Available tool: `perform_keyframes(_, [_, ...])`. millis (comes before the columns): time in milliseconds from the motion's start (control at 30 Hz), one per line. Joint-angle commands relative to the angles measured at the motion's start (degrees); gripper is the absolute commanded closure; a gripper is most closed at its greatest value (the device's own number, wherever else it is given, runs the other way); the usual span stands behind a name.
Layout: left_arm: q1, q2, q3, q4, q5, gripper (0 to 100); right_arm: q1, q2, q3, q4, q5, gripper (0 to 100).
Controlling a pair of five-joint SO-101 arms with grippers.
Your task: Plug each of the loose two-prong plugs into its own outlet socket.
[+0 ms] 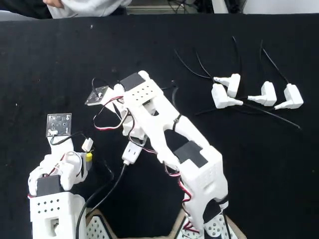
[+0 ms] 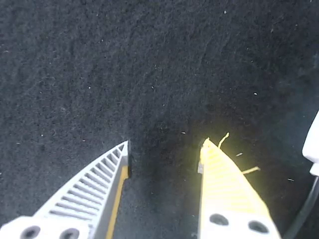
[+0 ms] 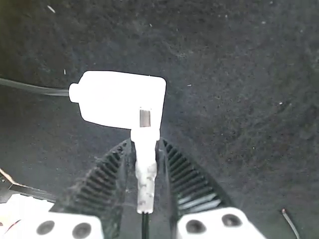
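My right gripper [image 3: 146, 144] is shut on a white two-prong plug [image 3: 122, 102]. Its black fingers [image 3: 112, 174] pinch the plug's narrow stem, an outlet socket lies past the tips, and its cable runs off to one side. From above, that socket lies under the right arm near the table's middle, with a black cable trailing toward the front edge. My left gripper [image 2: 165, 143] stands open over bare black cloth, nothing between its white and yellow fingers. It sits at the front left [image 1: 87, 152]. Several loose white plugs [image 1: 266, 94] with thin black wires lie at the back right.
The black cloth table [image 1: 45, 59] has free room at the back left and front right. The right arm [image 1: 164, 134] slants across the middle. Red, white and black servo wires [image 1: 107, 124] loop beside it. The outlet socket's edge and cable [image 2: 313, 144] lie close to the left gripper.
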Motion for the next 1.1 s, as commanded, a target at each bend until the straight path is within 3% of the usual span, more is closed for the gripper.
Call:
perform_keyframes(0, [-0.7, -0.6, -1.8, 0.2, -0.5, 77, 1.6, -0.7, -3.2, 2.4, 0.6, 98.8])
perform_keyframes(533, [-0.8, -0.6, -1.8, 0.2, -0.6, 77, 3.8, -0.4, -7.4, 7.2, 2.9, 98.8])
perform_keyframes(900, [-0.8, -0.6, -1.8, 0.2, -0.6, 77, 1.6, -0.2, -7.2, 7.6, -7.3, 98.8])
perform_keyframes(1067, [-0.8, -0.6, -1.8, 0.2, -0.6, 77, 1.4, -0.2, -7.3, 7.6, -7.9, 98.8])
